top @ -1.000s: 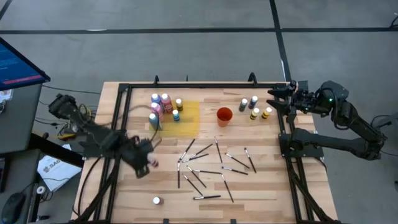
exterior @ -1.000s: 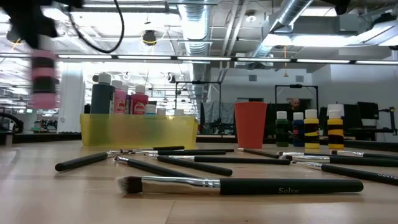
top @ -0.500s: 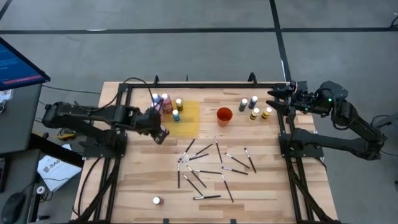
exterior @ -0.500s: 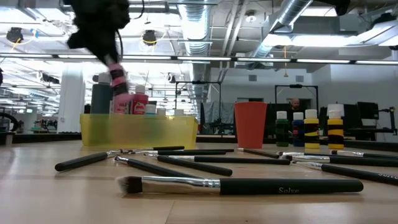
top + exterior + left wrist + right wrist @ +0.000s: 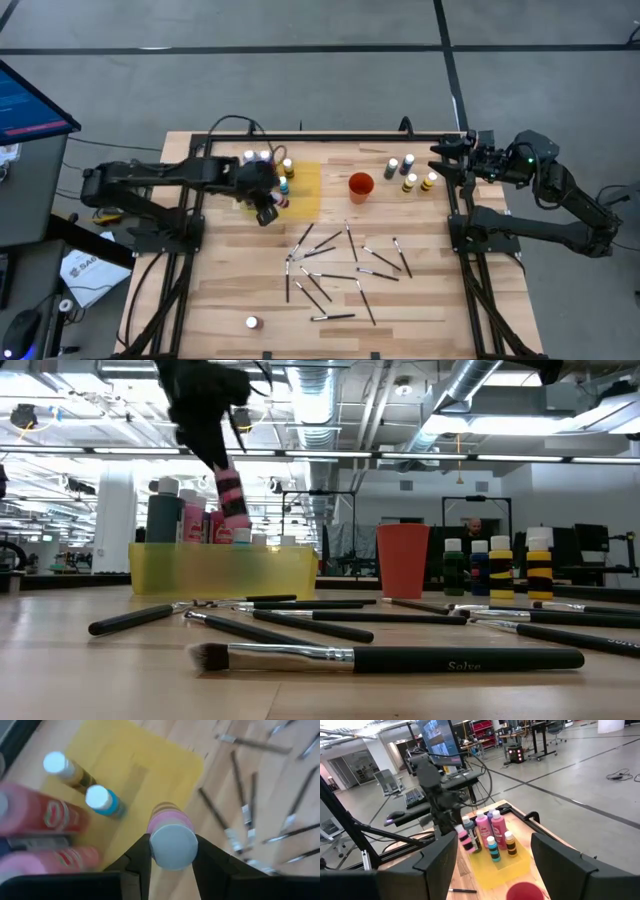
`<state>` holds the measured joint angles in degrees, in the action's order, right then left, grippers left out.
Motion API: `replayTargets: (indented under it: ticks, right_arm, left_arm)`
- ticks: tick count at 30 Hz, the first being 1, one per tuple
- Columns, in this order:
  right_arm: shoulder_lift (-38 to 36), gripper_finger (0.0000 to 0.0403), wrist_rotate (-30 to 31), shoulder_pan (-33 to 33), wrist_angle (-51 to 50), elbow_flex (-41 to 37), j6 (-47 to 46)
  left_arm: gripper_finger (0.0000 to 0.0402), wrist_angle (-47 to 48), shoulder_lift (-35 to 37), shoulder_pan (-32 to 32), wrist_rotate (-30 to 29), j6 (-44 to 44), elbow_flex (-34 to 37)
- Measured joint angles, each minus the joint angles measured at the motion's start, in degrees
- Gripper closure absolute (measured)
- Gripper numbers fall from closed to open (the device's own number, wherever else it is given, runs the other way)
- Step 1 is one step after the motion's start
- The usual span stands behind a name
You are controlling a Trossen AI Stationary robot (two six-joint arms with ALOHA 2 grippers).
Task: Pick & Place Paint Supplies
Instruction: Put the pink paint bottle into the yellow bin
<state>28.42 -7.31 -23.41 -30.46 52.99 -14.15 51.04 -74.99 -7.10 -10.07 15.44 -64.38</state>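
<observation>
Left gripper (image 5: 262,205) has a pink bottle (image 5: 169,831) pinched between its fingers (image 5: 137,857), pale cap (image 5: 172,846) facing the wrist camera. It's held in the air above the near-left part of the yellow tray (image 5: 305,190), tilted, as the low view shows (image 5: 231,500). The arm reaches in from the table's left side.

In the tray's far-left part stand more bottles: a couple of pink ones (image 5: 47,817), a blue one (image 5: 102,801) and a yellow one (image 5: 67,770), all upright and close together. From the low view they sit at the left end of the tray (image 5: 225,570), with a dark bottle (image 5: 163,515) furthest left.

Right of the tray there's an orange cup (image 5: 360,186), and further right a little cluster of four bottles (image 5: 410,175), dark and yellow, near the far-right corner of the table (image 5: 430,300).

Brushes (image 5: 330,265) are scattered loose over the middle and near part of the table, crossing each other here and there. One lies right up by the low camera (image 5: 390,657). One lone bottle (image 5: 252,322) sits by itself at the near-left edge, well apart from everything else.

Right gripper (image 5: 492,865) waits off the far-right corner, above the frame rail, fingers (image 5: 437,857) spread wide with nothing between them.
</observation>
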Motion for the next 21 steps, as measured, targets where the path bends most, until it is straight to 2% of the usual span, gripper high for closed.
replayTargets:
  ticks: [3,7,13,21]
  right_arm:
    - [0.0,0.0155,0.1,0.0,0.0,0.0,0.0]
    - [0.0,0.0155,0.1,0.0,0.0,0.0,0.0]
    - [0.0,0.0155,0.1,0.0,-0.1,0.0,0.1]
    - [0.0,0.0155,0.1,0.0,-0.6,0.0,0.2]
  left_arm:
    - [0.0301,0.3,-3.4,-1.8,-0.1,-7.9,-2.0]
    - [0.03,2.4,-6.2,-3.6,0.7,-14.0,-4.8]
    - [0.03,7.1,-6.8,-5.1,1.1,-18.7,-5.4]
    - [0.03,7.3,-7.4,-5.7,1.6,-32.8,-5.2]
